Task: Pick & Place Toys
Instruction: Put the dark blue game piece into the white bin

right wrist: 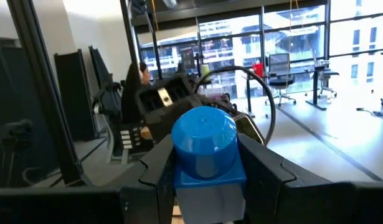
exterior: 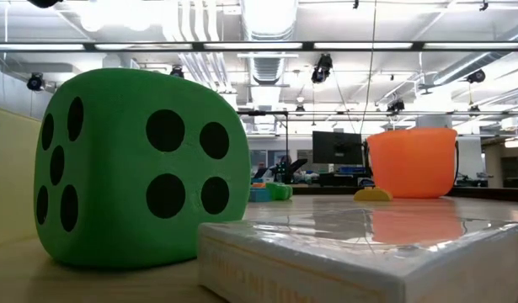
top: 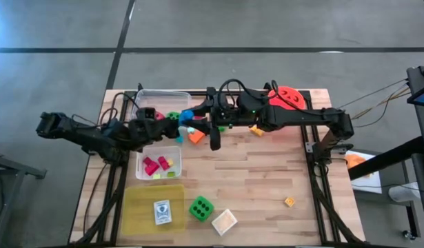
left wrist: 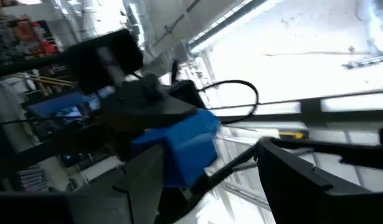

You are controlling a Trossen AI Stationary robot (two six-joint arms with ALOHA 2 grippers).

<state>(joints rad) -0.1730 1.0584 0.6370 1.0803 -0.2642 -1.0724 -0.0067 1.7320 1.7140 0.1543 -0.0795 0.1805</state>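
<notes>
A blue block with a round stud (right wrist: 207,152) hangs in the air over the table's far middle (top: 186,116), and my right gripper (right wrist: 207,157) is shut on it. My left gripper (left wrist: 208,149) reaches in from the left (top: 177,125) and stands open, a finger on either side of the same blue block (left wrist: 185,146); I cannot tell whether it touches. A green die (top: 200,207) rests on the near table, large in the low view (exterior: 141,168). Next to the die, a card (top: 162,211) lies on a yellow lid. My right gripper pinches the blue block by two opposite sides (right wrist: 179,169) between its two fingers. The fingers come roughly level from the table's right. The block is lifted clear of the table, its round stud (right wrist: 205,127) pointing away from the wrist.
A clear tub (top: 172,153) with pink and yellow-green blocks stands left of centre, and another tub (top: 163,96) sits at the far edge. The red-orange bucket (top: 289,98) stands far right. An orange block (top: 195,136), a small orange block (top: 289,202) and a cream box (top: 224,221) lie loose.
</notes>
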